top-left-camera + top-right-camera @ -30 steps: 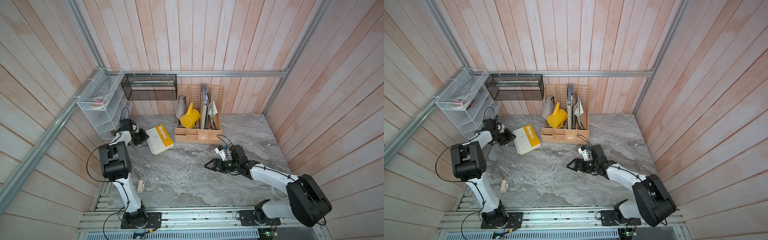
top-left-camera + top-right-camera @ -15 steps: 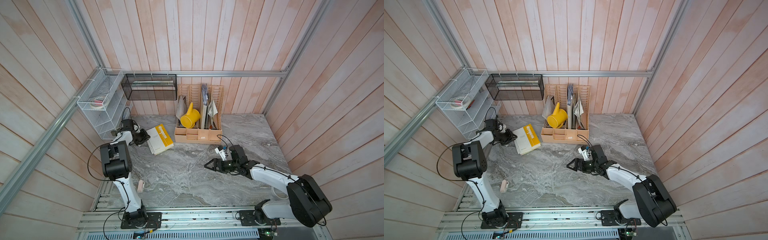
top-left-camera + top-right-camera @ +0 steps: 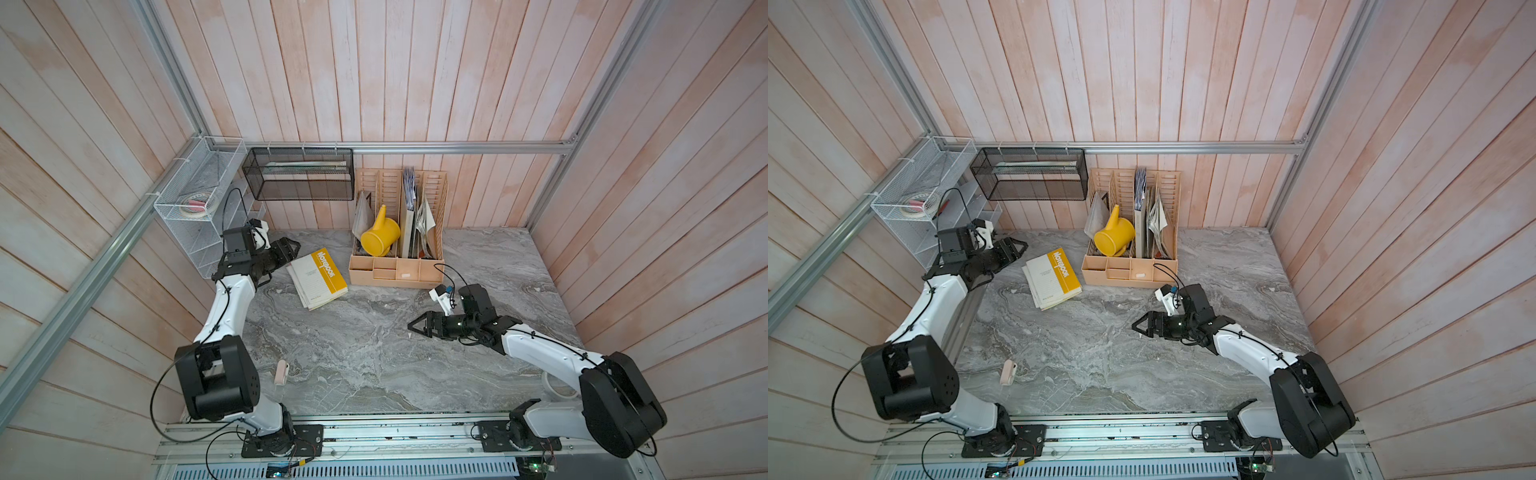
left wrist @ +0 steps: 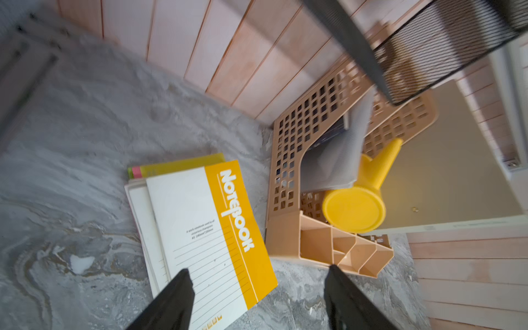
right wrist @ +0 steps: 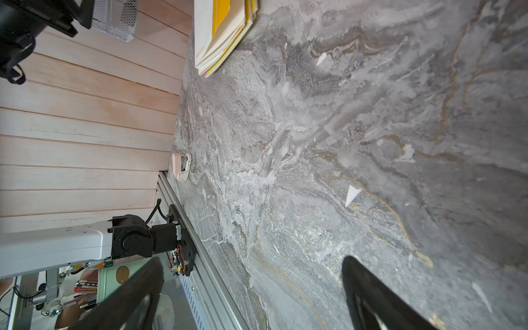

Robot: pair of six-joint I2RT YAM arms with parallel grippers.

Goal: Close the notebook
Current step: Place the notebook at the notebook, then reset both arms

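Beside the closed notebook (image 3: 318, 279), left gripper (image 3: 292, 252) hovers, jaws spread.

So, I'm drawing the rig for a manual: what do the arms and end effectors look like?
The left arm and right arm match: white link shells, bulky black joint housings, thin black cables looped alongside. The left end effector and right end effector are black and tapered, each with a white module behind it.

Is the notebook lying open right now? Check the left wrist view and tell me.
No: the notebook lies shut on the table, its yellow-and-white front cover with the title facing up.
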